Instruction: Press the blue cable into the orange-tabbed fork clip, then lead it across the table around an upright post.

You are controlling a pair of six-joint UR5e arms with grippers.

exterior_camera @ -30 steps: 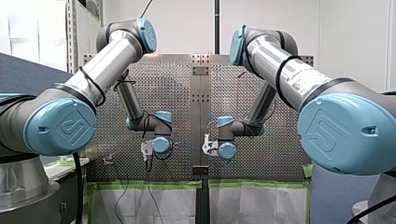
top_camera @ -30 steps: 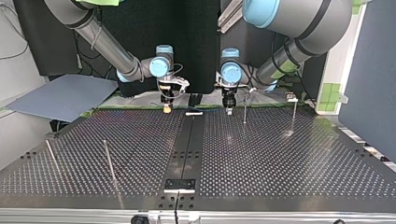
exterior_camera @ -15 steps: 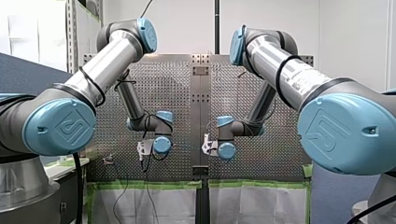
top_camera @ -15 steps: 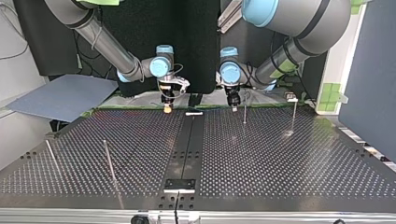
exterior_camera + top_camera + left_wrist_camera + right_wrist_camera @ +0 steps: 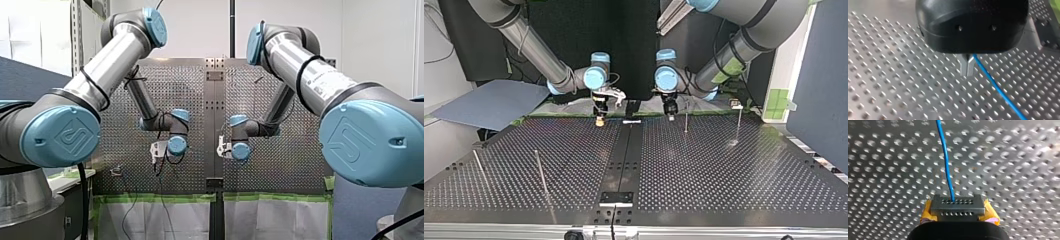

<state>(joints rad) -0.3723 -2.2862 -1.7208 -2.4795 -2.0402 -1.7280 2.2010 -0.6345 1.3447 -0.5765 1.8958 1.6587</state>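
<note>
Left gripper (image 5: 967, 73): you see its metal fingers closed together, gripping the blue cable (image 5: 998, 88), which leaves at their side and runs off over the perforated table (image 5: 724, 175). Right gripper (image 5: 958, 205): closed on a grey block with holes, from which the same cable comes out between its yellow pads (image 5: 990, 213). In the top view both grippers hang at the table's far edge, one on either side of the centre strip, with an upright post (image 5: 685, 120) just beside the left one. Blue joint caps (image 5: 67, 135) carry an embossed logo. The printed label (image 5: 325, 82) on the right arm is too small to read.
</note>
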